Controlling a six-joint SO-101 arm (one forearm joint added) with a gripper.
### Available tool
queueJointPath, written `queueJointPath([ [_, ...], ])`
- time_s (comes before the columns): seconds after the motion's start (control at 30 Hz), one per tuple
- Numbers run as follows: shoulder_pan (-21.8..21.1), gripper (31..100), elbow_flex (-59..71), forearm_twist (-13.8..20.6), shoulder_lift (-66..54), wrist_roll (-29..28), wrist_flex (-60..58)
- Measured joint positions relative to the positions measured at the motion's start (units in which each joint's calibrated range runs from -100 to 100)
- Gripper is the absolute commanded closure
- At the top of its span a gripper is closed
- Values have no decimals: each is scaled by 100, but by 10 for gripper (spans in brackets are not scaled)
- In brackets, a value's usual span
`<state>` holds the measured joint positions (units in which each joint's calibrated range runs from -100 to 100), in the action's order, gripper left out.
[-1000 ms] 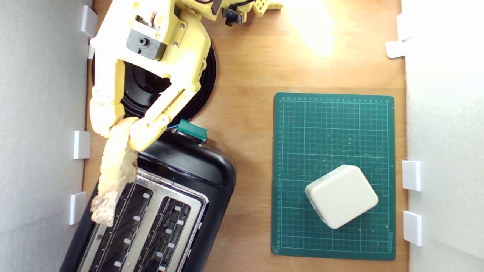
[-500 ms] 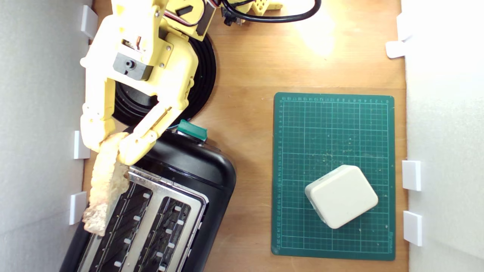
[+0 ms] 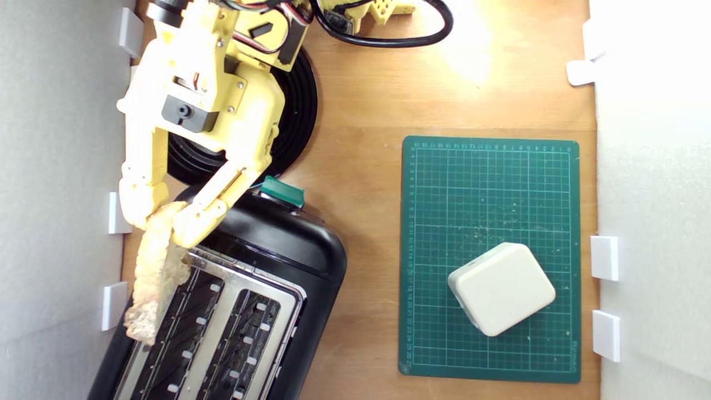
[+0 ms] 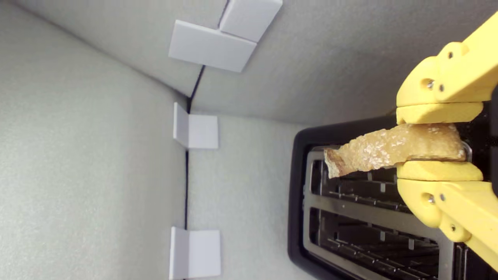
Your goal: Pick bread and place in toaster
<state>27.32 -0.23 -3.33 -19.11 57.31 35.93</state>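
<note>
Bread sits pinched between the two yellow fingertips of the gripper, which is clamped on one end of the piece — the rest juts out past the tips, unsupported. In the wrist view the slice runs edge-on between the upper and lower fingers, its free end reaching out over the metal top of the toaster, at the slot rim nearer the enclosure wall. I cannot tell whether the bread touches the toaster or hangs just above it.

The piece is a thin, irregular strip: pale tan, holey and grainy, with a darker brown, ragged tip at the end away from the fingers.

Beneath the gripper the toaster is black with a silver two-slot top plate, set at an angle on the board; its teal-green lever sits just beside the gripper, toward the exterior view's right. Behind the arm lies a round glossy black plate, mostly covered by the yellow housing. Well apart, toward the exterior view's right, a green cutting mat carries a cream-white rounded block. All rests on a wooden tabletop — flanked by pale grey foam walls with small white brackets.
</note>
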Motion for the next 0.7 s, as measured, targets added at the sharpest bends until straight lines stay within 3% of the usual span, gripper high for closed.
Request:
queueJointPath([
  [0.7, -18, 826, 0, 0, 109, -383, -254],
])
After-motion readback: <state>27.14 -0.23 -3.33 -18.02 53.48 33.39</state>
